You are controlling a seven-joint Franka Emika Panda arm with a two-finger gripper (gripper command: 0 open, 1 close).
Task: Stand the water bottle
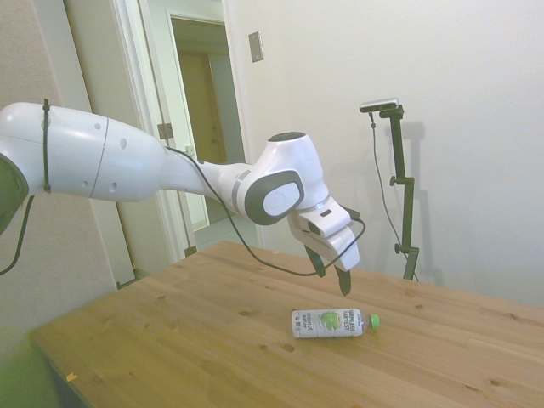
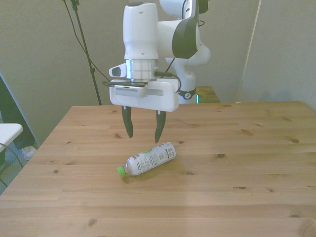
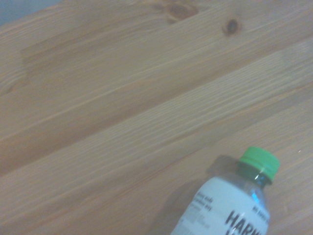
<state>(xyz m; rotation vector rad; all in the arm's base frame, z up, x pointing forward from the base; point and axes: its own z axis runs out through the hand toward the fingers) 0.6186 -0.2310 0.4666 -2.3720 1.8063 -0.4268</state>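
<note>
The water bottle [image 2: 148,159] lies on its side on the wooden table [image 2: 237,168], a small clear bottle with a white label and green cap; the cap points toward the front view's left. In the side view the water bottle [image 1: 333,323] lies with its cap to the right. My gripper [image 2: 143,135] hangs open a little above the table, right over the bottle, with nothing between its dark fingers; it shows in the side view as the gripper [image 1: 331,278] above the bottle's middle. The wrist view catches the bottle [image 3: 230,200], cap and upper label only.
The table's far edge [image 1: 280,255] runs well beyond the gripper in the side view. A doorway [image 1: 200,127] stands beyond the arm.
</note>
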